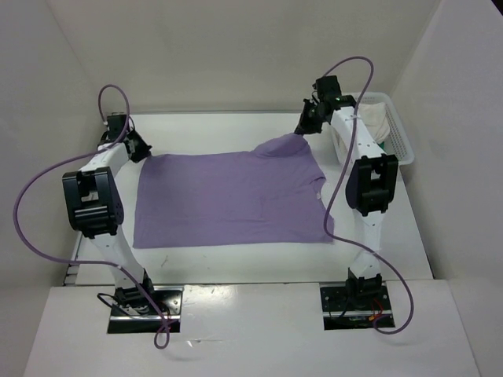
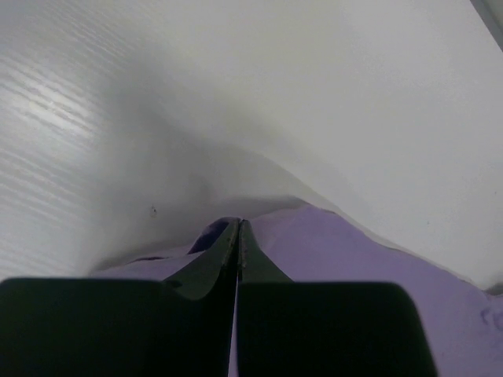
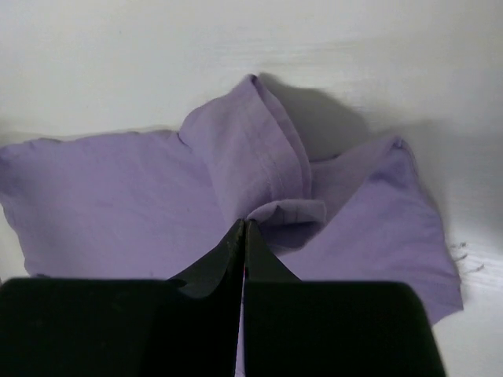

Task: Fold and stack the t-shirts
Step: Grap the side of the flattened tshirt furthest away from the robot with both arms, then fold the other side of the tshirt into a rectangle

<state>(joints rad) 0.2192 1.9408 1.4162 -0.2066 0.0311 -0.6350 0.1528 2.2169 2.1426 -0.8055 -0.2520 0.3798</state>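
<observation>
Purple tee point(image 1: 228, 200) lies spread flat mid-bench point(image 1: 236, 267), one edge twd 6 o'clock. L jaws clenched on its 10 o'clock corner, low on the cloth. R jaws clenched on a pulled-up peak of cloth at its 1 o'clock corner. Basket point(image 1: 399, 135) sits at bench's 2 o'clock, w/ cream tee point(image 1: 369, 122) & a bit of green tee point(image 1: 383, 145) inside

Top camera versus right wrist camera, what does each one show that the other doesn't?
Only the top view shows the whole purple shirt spread on the table, the left gripper at its far-left corner, and the basket with cream cloth. Only the right wrist view shows the bunched fold pinched in the right gripper. Both show the shirt, that gripper and the table.
</observation>
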